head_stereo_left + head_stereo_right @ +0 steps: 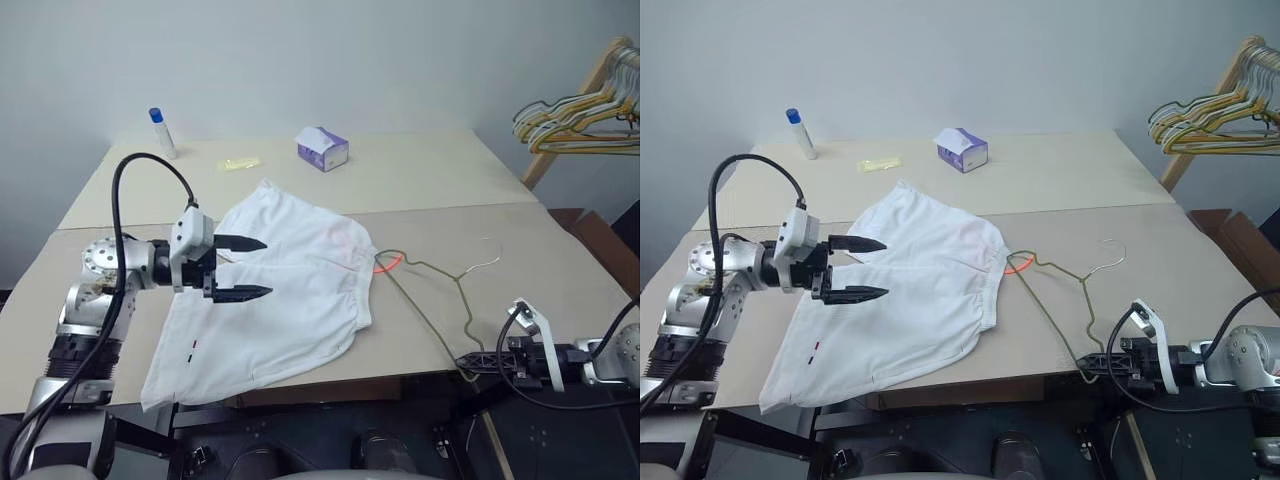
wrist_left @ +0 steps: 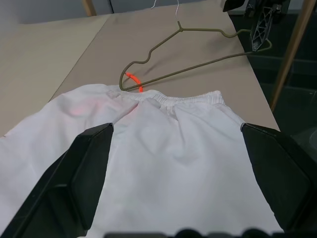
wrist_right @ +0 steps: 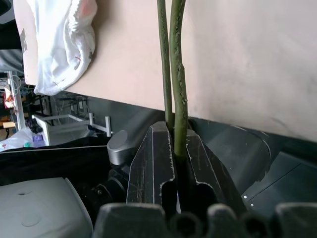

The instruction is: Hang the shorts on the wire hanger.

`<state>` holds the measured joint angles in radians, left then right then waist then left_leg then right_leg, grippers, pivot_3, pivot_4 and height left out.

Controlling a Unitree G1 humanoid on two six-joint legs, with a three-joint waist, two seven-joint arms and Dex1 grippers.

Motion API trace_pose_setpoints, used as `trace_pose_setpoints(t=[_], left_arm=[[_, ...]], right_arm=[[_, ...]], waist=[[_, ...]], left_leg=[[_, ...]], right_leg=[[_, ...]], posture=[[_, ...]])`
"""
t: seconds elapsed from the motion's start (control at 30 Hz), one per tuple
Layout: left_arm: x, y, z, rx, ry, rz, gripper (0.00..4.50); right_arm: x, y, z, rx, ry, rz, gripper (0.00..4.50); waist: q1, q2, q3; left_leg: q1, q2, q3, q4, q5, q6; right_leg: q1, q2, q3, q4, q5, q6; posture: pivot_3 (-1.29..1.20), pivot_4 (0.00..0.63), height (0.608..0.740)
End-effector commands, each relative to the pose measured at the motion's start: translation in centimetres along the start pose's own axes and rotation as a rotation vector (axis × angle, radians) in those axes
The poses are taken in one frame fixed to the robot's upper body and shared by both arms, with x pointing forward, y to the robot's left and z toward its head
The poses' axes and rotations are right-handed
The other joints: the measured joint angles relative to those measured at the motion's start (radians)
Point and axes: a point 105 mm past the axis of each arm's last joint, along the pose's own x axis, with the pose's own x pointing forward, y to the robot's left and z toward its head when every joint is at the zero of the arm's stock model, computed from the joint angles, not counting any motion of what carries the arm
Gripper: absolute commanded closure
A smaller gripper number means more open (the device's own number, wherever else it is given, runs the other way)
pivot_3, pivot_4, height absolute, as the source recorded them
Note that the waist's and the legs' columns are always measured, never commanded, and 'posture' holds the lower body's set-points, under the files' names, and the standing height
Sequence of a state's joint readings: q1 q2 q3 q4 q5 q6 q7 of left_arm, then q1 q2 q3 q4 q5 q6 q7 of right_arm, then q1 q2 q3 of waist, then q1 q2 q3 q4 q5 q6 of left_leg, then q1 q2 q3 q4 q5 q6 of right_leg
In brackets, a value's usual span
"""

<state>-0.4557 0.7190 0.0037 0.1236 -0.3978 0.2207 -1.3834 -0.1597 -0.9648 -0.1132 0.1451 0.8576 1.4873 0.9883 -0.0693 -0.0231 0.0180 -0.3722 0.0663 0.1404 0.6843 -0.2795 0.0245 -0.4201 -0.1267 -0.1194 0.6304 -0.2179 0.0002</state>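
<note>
On the left, the left end effector (image 1: 240,268) hovers with its black fingers spread wide above the white lightweight fabric shorts (image 1: 270,300), which lie flat on the beige desk (image 1: 430,180). To the right, the thin olive-grey wire hanger (image 1: 440,300) lies on the desk, one end at the waistband. The right end effector (image 1: 478,364) pinches the hanger's near corner at the desk edge.

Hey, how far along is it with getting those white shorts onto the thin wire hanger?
Early stage. Done: the right gripper is shut on a corner of the thin olive-grey wire hanger, at the table's near edge. In hand: the hanger's far corner reaches the elastic waistband of the white fabric shorts, by the orange cord. The left gripper hovers open over them. Left: threading the shorts onto the hanger; they lie flat.
</note>
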Motion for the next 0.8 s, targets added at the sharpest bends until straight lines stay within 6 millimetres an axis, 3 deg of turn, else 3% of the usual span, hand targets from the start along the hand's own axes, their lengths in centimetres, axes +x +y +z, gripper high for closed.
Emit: trace_pose_setpoints(t=[0.03, 0.37, 0.63, 0.8], left_arm=[[-0.1, -0.1, 0.9, 0.047, -0.016, 0.002, 0.05], [0.0, -0.2, 0.7, 0.041, -0.018, 0.008, 0.05], [0.0, -0.3, 0.5, 0.041, -0.013, 0.022, 0.05], [0.2, -0.5, 0.3, 0.036, -0.012, 0.023, 0.05]], right_arm=[[-0.8, 0.8, 0.3, -0.028, -0.02, 0.013, 4.5], [0.0, 1.6, 0.1, -0.055, 0.025, 0.061, 4.5], [0.5, 3.6, 1.2, -0.135, 0.056, 0.17, 4.5], [1.9, 2.9, 2.2, -0.135, 0.1, 0.134, 4.5]], waist=[[0.0, 0.0, 0.0], [0.0, 0.0, 0.0], [0.002, 0.0, 0.0], [0.0, 0.0, 0.0]], left_leg=[[0.0, 0.0, 0.0, 0.0, 0.0, 0.0], [0.0, 0.0, 0.0, 0.0, 0.0, 0.0], [0.0, 0.0, 0.0, 0.0, 0.0, 0.0], [0.0, 0.0, 0.0, 0.001, 0.0, 0.0]], right_leg=[[0.0, 0.0, 0.0, 0.0, 0.0, 0.0], [0.0, 0.0, 0.0, 0.0, 0.0, 0.0], [0.0, 0.0, 0.0, 0.0, 0.0, 0.0], [0.0, 0.0, 0.0, 0.0, 0.0, 0.0]], posture=[[-0.1, 0.0, 0.74], [-0.09, 0.0, 0.74], [-0.07, 0.0, 0.74], [-0.06, 0.0, 0.74]])
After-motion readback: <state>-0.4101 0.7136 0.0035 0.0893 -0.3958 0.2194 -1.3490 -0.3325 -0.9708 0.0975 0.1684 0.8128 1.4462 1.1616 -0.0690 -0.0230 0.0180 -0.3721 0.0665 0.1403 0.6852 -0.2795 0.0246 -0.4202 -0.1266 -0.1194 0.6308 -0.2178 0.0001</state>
